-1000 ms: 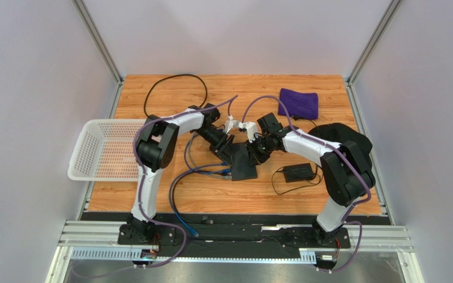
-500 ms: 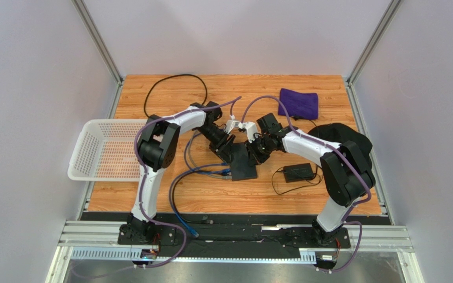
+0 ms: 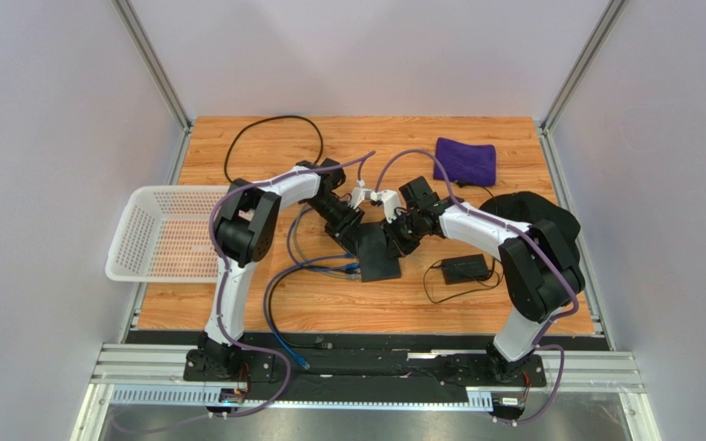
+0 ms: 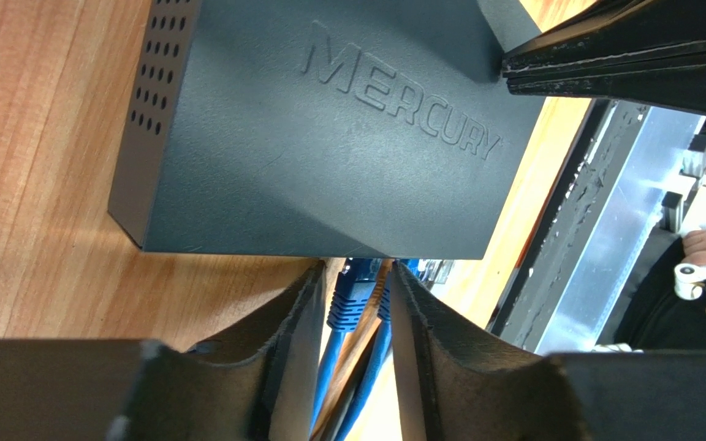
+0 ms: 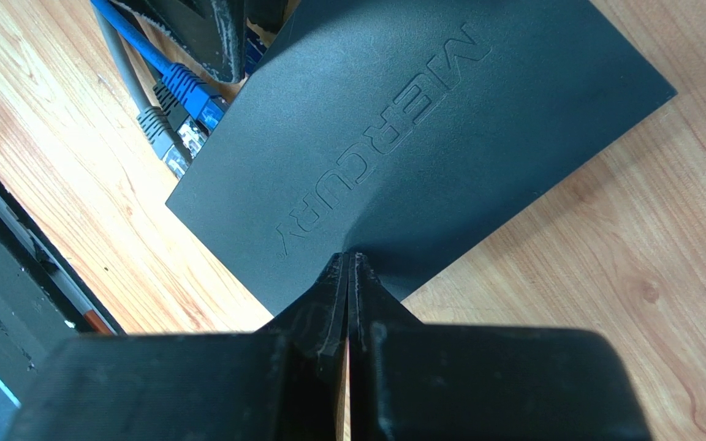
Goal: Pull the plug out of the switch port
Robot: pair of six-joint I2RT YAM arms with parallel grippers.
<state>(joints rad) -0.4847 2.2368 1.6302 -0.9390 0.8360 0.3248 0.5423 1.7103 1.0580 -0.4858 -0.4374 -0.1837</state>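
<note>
The switch [image 3: 380,259] is a flat matte-black box marked MERCURY lying at the table's middle; it also shows in the left wrist view [image 4: 329,138] and the right wrist view [image 5: 421,138]. Blue plugs [image 4: 352,299] sit in its socket edge, also in the right wrist view [image 5: 196,96], and their blue cables [image 3: 329,268] run off to the left. My left gripper [image 4: 357,271] is open, a finger on each side of the blue plugs at that edge; I cannot tell whether it touches them. My right gripper [image 5: 349,259] is shut and empty, its tips resting on the switch's top near one edge.
A grey plug [image 5: 159,124] sits beside the blue ones. A white basket [image 3: 159,234] hangs over the left edge. A small black power brick [image 3: 463,268] with a thin cord lies right of the switch. A purple cloth [image 3: 465,161] and a black cable loop [image 3: 274,138] lie at the back.
</note>
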